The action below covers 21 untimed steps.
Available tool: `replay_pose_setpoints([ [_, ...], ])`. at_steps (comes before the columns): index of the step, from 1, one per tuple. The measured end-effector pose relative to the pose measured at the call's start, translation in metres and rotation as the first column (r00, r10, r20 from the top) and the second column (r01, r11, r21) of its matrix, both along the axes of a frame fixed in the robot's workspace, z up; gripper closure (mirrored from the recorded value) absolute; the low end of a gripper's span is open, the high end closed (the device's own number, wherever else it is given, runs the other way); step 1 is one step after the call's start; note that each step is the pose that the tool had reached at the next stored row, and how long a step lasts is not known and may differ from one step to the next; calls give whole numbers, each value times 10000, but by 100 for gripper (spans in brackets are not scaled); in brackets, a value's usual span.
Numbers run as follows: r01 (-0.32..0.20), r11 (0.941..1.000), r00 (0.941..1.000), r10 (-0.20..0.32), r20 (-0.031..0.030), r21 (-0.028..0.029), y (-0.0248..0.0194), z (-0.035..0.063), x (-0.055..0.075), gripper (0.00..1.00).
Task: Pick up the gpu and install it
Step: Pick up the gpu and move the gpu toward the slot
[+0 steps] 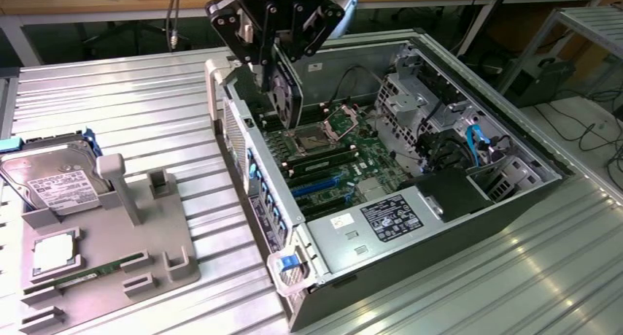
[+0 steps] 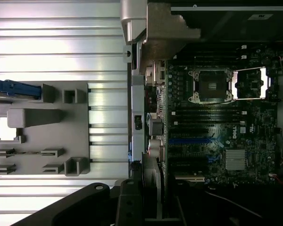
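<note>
The gpu [image 1: 288,94], a thin black card, hangs on edge in my gripper [image 1: 279,63], whose fingers are shut on its two faces. It hovers over the rear part of the open computer case [image 1: 457,225], above the motherboard [image 1: 336,156] and near the CPU socket [image 1: 314,138]. Its pale metal bracket [image 1: 232,78] points toward the exterior view's left, just above the case's rear wall. In the wrist view the gpu [image 2: 153,176] is seen edge-on between my fingers. It is turned across the motherboard's slots [image 2: 193,141].
A grey parts fixture [image 1: 146,266] lies on the slatted metal table at the exterior view's left, carrying a silver hard drive [image 1: 49,180], a square chip [image 1: 54,251] and a green memory stick [image 1: 93,271]. Drive cages and blue cables [image 1: 477,141] fill the case's far side.
</note>
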<state>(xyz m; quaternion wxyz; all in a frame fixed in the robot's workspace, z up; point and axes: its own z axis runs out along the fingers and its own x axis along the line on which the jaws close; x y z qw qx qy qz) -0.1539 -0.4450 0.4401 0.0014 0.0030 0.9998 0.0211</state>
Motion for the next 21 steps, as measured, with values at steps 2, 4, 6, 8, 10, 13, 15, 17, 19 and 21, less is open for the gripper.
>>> replay_pose_setpoints([
  [2, 1, 10000, 10000, -1, 0, 0, 0, -1, 21, 72],
  [4, 1, 10000, 10000, -1, 0, -1, 0, -2, 61, 72],
  [6, 1, 10000, 10000, -1, 0, 0, 0, -3, 83, 72],
  [8, 1, 10000, 10000, -1, 1, 0, 0, -3, 105, 72],
  [10, 1, 10000, 10000, -1, 0, 0, 0, -4, 128, 72],
  [13, 0, 10000, 10000, 0, 1, 1, 0, -5, 176, 72],
  [15, 0, 10000, 10000, 0, 0, 0, 0, -6, 202, 72],
  [17, 1, 10000, 10000, -1, 0, 0, 0, -7, 233, 72],
  [19, 0, 10000, 10000, 0, 0, 0, 0, -7, 251, 72],
  [21, 1, 10000, 10000, -1, 0, 1, 0, -8, 281, 72],
])
